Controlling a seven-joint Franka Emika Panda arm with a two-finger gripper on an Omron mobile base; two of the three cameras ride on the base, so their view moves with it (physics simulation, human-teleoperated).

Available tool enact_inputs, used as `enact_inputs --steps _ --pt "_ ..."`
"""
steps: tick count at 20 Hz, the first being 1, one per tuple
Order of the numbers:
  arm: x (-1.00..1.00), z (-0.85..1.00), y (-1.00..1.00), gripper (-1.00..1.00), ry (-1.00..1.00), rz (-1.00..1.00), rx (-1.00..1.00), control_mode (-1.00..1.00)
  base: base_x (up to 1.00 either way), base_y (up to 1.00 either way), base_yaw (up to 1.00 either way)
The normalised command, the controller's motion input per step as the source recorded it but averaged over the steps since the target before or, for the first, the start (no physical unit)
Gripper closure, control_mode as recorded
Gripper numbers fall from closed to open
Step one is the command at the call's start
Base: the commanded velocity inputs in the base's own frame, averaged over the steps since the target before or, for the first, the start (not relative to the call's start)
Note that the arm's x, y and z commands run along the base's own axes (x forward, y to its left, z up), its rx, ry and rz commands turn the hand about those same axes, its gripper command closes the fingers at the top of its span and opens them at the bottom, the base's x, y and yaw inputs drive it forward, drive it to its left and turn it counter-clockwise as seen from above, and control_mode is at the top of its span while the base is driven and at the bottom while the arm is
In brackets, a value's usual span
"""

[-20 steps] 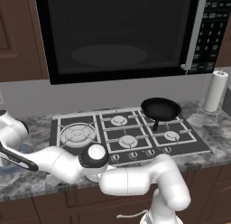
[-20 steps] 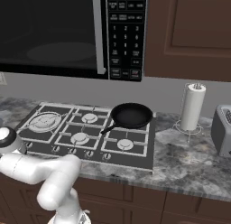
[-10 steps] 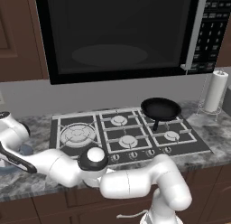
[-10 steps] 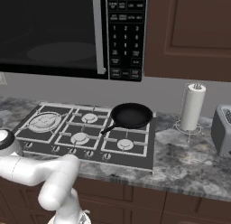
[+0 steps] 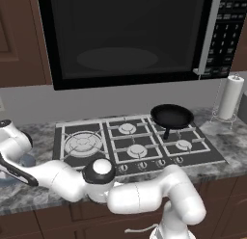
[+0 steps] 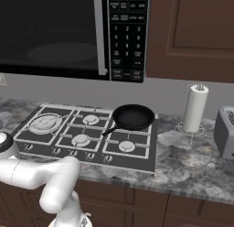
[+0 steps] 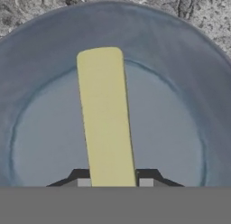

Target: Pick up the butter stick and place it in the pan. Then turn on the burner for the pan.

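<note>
**Gripper clamped on the butter, pan sitting over on the stove**

Closest thing first: in the hand view the gripper [image 7: 111,182] has its two dark finger tips [image 7: 81,177] pressed right up against either side of the butter stick [image 7: 105,117], so it's pinched narrow onto the near end of it. The stick is a pale-yellow bar lying flat in the round blue-grey plate [image 7: 180,83], running from the fingers out toward the plate's far rim, slightly tilted off centre. Beyond the rim you can see the speckled grey countertop [image 7: 198,15].

From the left base view, the arm reaches way out to the left, and the plate [image 5: 19,162] pokes out just behind the white wrist at the far left of the counter, beside the cooktop [image 5: 135,144].

Further back, the pan [image 5: 171,116] is on the rear right burner grate, handle pointing toward the front, well apart from the plate. The right base view shows the same pan [image 6: 133,116], plus a paper towel roll [image 6: 195,108] standing on the counter to the right of the stove and a toaster [image 6: 226,132] at the edge. Microwave [image 5: 125,35] hangs above it all.
</note>
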Motion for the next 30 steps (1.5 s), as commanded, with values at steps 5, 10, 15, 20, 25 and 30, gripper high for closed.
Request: enact_inputs --steps 5,10,15,20,25,30 --pt "-0.02 0.04 -0.01 1.0 0.0 0.0 0.0 -1.0 0.0 0.0 0.0" --pt "-0.24 0.23 -0.26 1.0 -0.01 -0.04 0.0 -1.0 0.0 0.0 0.0" --pt "-0.37 0.14 -0.44 1.0 -0.05 -0.05 0.0 -1.0 0.0 0.0 0.0" --pt "-0.4 0.03 -0.75 1.0 -0.07 -0.07 0.0 -1.0 0.0 0.0 0.0" --pt "-0.54 0.13 -0.98 1.0 -0.08 -0.1 0.0 -1.0 0.0 0.0 0.0" --pt "-0.62 0.1 -1.0 1.0 -0.08 -0.1 0.0 -1.0 0.0 0.0 0.0"
